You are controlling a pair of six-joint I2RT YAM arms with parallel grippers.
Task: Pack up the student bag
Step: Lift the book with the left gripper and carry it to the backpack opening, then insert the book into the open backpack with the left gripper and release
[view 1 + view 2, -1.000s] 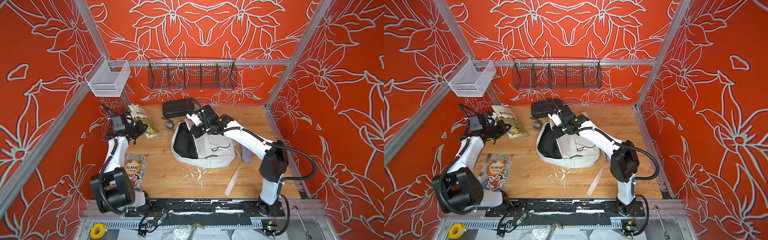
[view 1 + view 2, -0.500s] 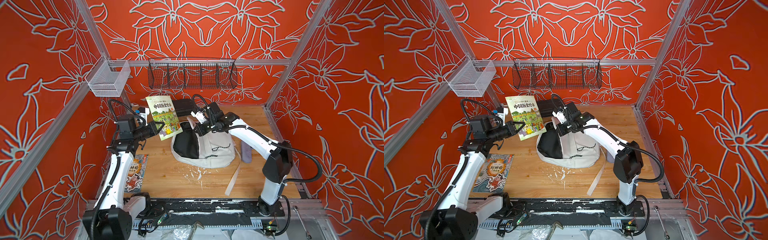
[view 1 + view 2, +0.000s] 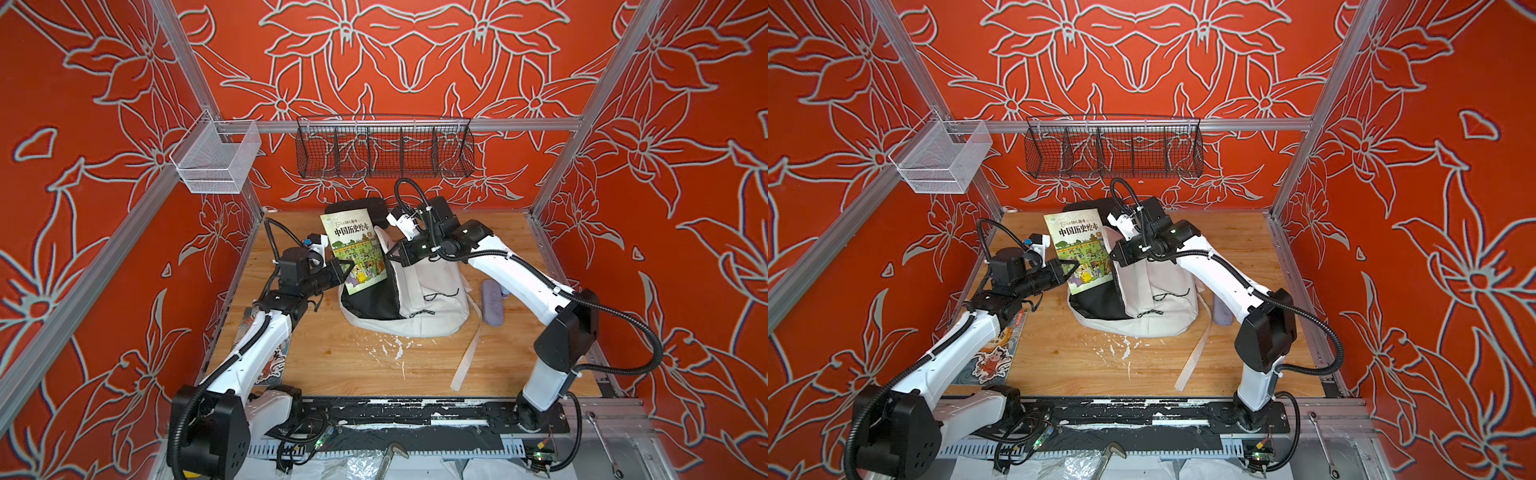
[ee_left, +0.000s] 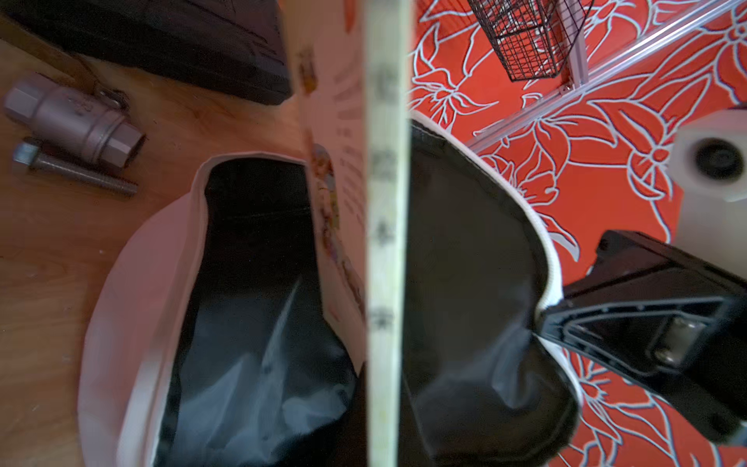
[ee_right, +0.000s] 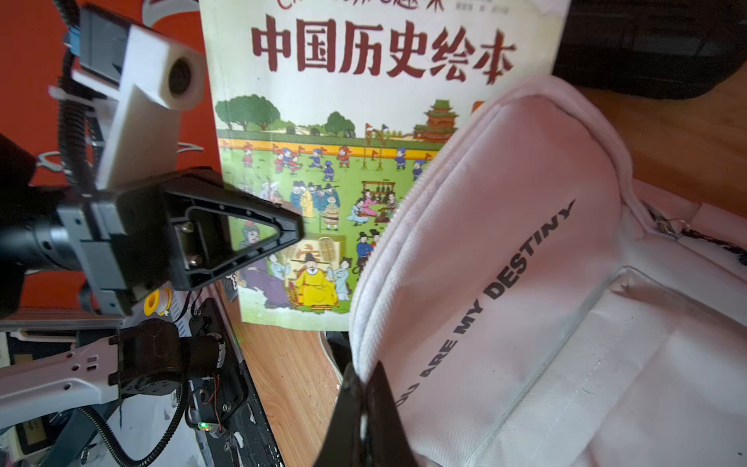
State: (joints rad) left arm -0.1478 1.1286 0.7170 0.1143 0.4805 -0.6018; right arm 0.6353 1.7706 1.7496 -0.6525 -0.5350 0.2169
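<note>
The left hand (image 3: 349,265) is closed on the spine edge of a picture book (image 3: 356,249), holding it upright and slightly tilted. Just beyond this hand, the book's lower end stands at the dark-lined opening of the student bag (image 3: 428,299); contact with the lining cannot be determined. The right hand (image 5: 362,384), opposite the left hand across the opening, is clamped on the bag's zipper rim and holds that edge raised. The bag rests on the tabletop (image 3: 353,365) below both hands, one strap (image 3: 467,357) trailing toward the arm bases. Behind the book lies a black case (image 3: 376,208). A second book (image 3: 992,353) lies under the left forearm. A purple pouch (image 3: 492,305) lies beside the bag, below the right forearm.
</note>
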